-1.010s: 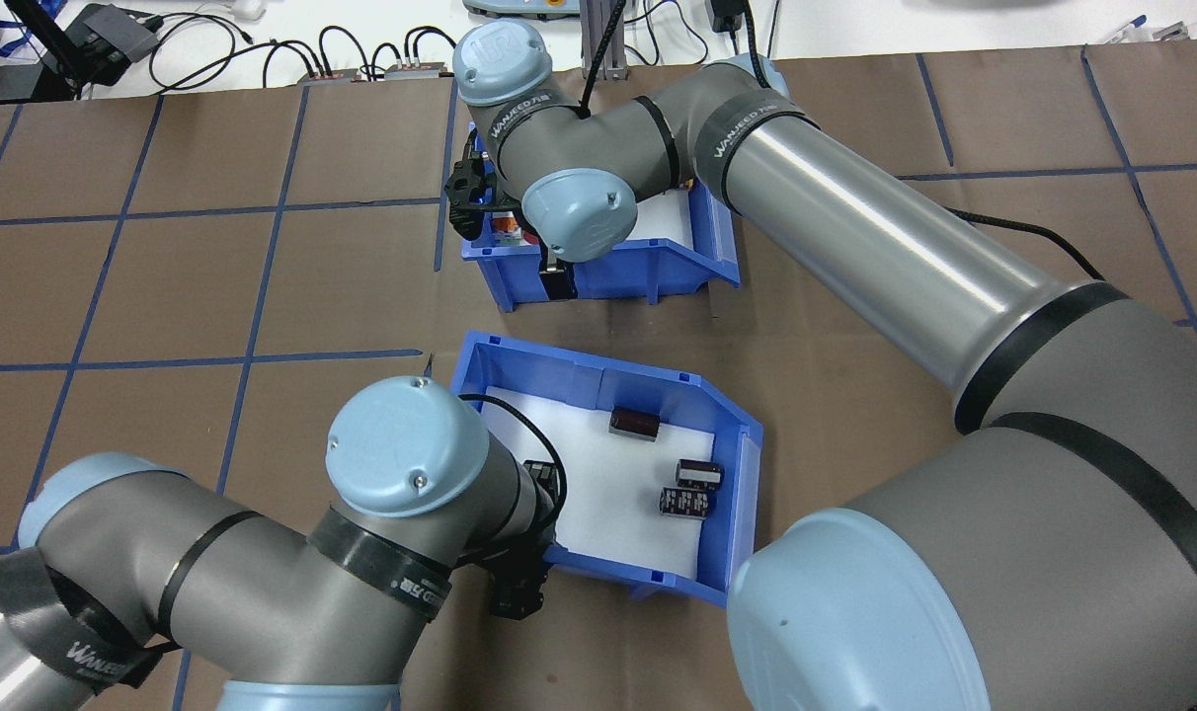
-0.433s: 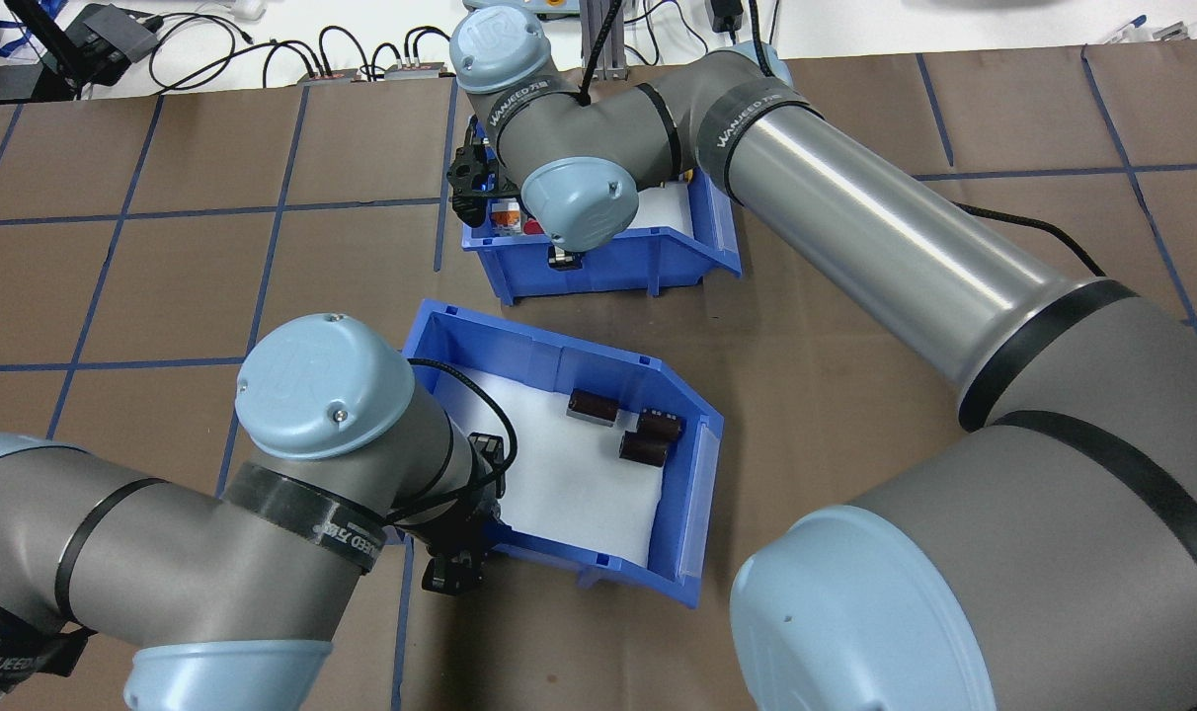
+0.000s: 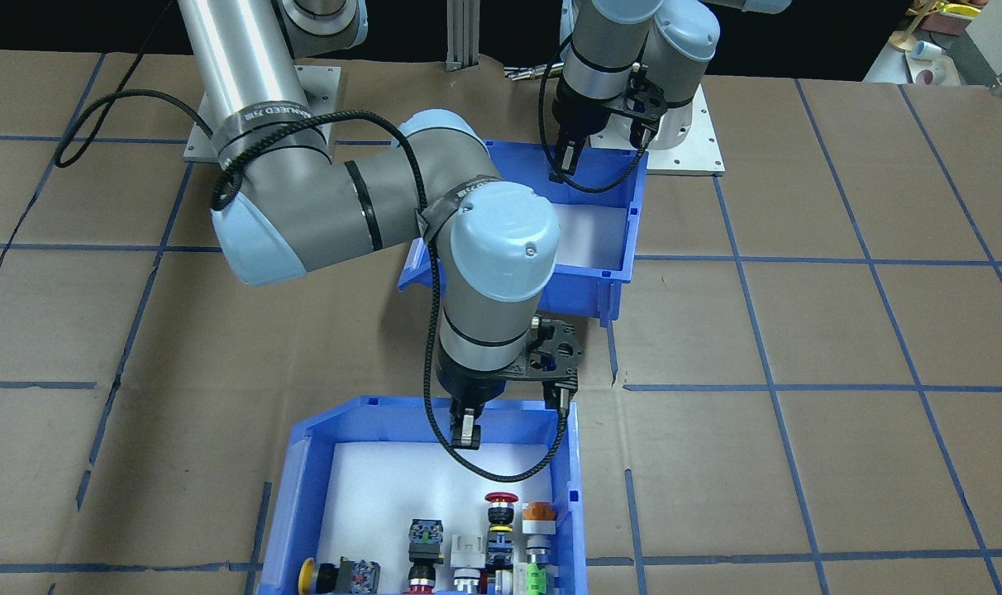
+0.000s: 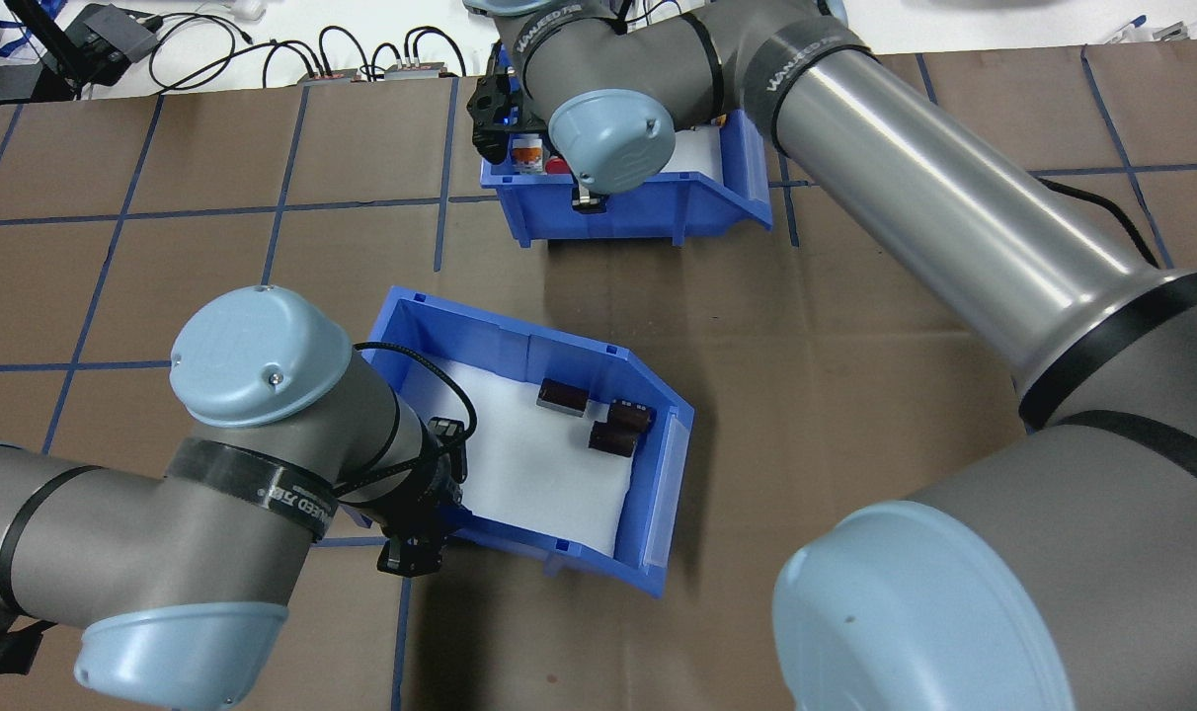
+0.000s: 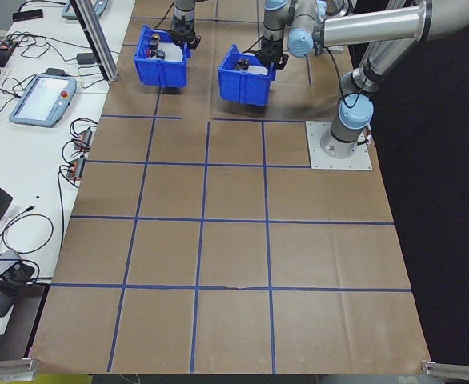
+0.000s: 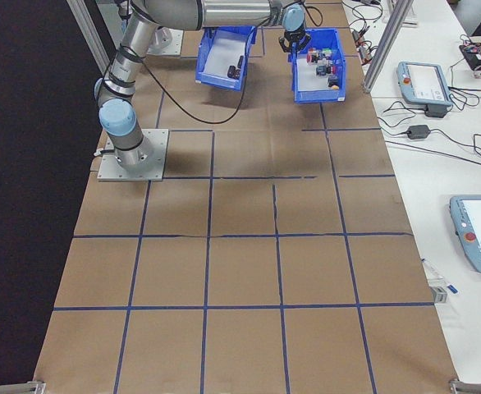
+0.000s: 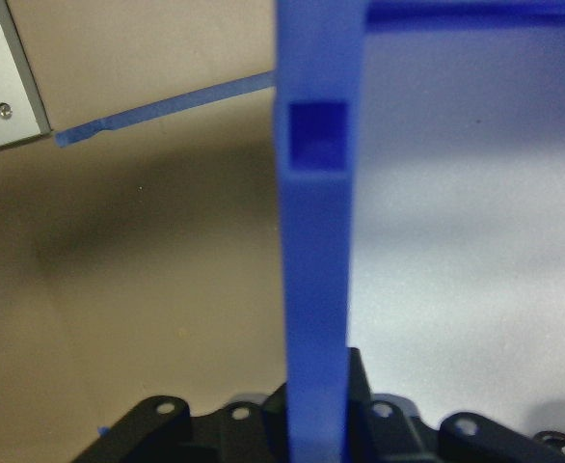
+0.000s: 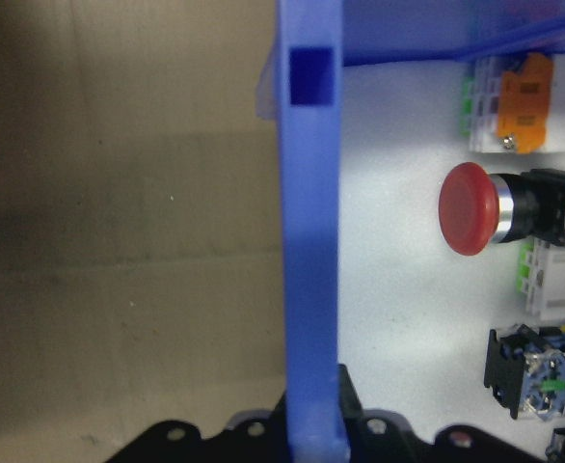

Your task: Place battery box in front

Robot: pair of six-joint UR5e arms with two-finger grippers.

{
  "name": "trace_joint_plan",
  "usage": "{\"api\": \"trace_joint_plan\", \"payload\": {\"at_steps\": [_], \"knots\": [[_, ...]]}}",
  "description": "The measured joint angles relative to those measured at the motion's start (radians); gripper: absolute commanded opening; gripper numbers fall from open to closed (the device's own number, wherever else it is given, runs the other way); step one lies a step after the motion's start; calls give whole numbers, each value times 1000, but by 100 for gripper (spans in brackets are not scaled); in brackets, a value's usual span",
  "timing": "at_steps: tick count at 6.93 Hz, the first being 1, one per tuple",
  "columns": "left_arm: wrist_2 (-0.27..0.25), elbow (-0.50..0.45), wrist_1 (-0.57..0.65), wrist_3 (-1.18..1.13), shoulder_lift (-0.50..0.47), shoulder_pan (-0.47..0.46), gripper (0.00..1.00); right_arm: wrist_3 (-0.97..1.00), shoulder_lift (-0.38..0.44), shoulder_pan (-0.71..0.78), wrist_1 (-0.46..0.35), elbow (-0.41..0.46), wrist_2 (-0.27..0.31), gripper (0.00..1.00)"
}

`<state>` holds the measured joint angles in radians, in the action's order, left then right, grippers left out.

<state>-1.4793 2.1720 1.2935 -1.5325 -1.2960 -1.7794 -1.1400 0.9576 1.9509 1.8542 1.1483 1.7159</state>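
Overhead exterior first: the battery box (image 4: 519, 346), a glossy blue plastic bin with a sloped front lip and a matte white liner, hangs skewed over the brown paper table (image 4: 836, 326), on the robot's side of the button bin (image 4: 618, 202) and apart from it. Three stubby dark brown cylindrical cells (image 4: 598, 420) lie bunched on the liner toward the box's lipped end. The left gripper (image 4: 431, 509) is clamped over one of the box's side walls near the end away from that lip (the left wrist view shows the thin blue wall running straight up between the black fingers (image 7: 167, 429), a square notch near its top edge). In the exterior left view the box looks tilted and casts a shadow beneath it, so it seems lifted off the paper.

Beyond the battery box, the right gripper (image 4: 587, 197) pinches the near wall of the button bin, one finger inside, one outside. Its wrist view shows a smooth blue wall between the fingers, and past it a round red mushroom button (image 8: 468, 209), an orange-topped block (image 8: 524, 101) and a black switch body (image 8: 533, 371) on white foam.
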Motion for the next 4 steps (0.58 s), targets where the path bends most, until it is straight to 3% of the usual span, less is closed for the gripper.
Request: {"api": "trace_joint_plan", "payload": {"at_steps": [3,4], "knots": [[25,-7,1,154,-6,177,0,-185,96,-199,-82,26,-3,3],[59,-16,-4,205,-21,248,0,-247,131,-270,-94,59,-5,3]]}}
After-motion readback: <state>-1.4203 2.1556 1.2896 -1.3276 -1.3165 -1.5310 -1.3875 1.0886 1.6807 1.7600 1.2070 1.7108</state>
